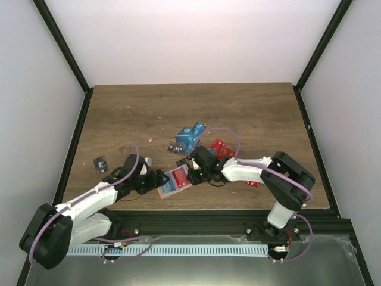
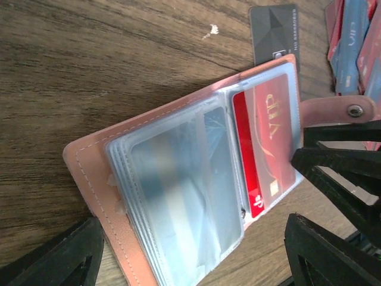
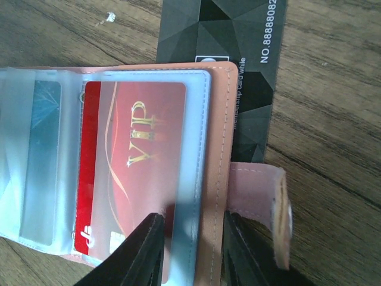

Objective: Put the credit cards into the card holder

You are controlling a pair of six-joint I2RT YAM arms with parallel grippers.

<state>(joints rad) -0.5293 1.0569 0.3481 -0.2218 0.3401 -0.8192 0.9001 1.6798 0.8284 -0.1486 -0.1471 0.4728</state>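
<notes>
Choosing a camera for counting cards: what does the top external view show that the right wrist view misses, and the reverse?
Top external only: the left gripper, the loose blue cards and red cards, and a dark card far left. Right wrist only: the VIP lettering on the sleeved red card and the number printed on the black card. Both: the open card holder with the right gripper at its edge.

A brown wood-grain table [image 1: 178,107] runs well ahead of the right gripper [image 1: 193,171] to a plain white back wall [image 1: 190,36] — more white panels [image 1: 30,119] close in out beyond the left gripper [image 1: 158,179] and on the opposite side (black frame posts [image 1: 62,47] mark the corners). Behind both, a black rail [image 1: 196,217] edges the table, then a grey metal ledge [image 1: 333,256]. The light is soft and even — shadows faint
</notes>
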